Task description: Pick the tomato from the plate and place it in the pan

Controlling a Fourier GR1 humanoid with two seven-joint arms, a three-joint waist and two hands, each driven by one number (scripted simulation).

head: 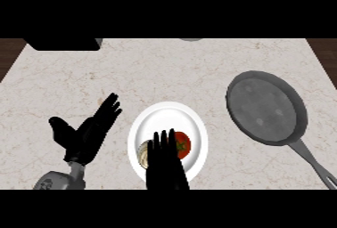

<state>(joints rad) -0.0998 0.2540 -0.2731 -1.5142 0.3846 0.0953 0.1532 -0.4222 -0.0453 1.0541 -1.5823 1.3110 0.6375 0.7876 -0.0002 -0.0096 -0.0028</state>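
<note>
The tomato (183, 143) sits on the near right part of the white plate (168, 112), beside a pale round thing (144, 152) I can't identify. The right hand (165, 162) reaches over the plate from the near edge, fingers straight and gripping nothing, their tips beside the tomato, probably lining up a grasp. The pan (266, 107) waits to the right on the desk (164, 67). The left hand (89, 129) rests open, left of the plate.
</note>
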